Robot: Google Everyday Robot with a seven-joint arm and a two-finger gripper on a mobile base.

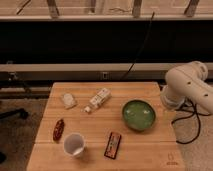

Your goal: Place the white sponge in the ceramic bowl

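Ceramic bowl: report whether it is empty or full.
Empty: the ceramic bowl shows bare green inside; the white sponge lies on the table. Gripper out of view; arm at picture's right.

my arm (187, 85), smooth white shell, rounded bulbous joint housings, thick cylindrical links, greyish band at the lower joint, my gripper outside the camera view

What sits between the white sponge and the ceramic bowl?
Camera view: a white bottle lies on its side between white sponge and ceramic bowl. The gripper is out of view; only the arm shows, at the table's right edge.
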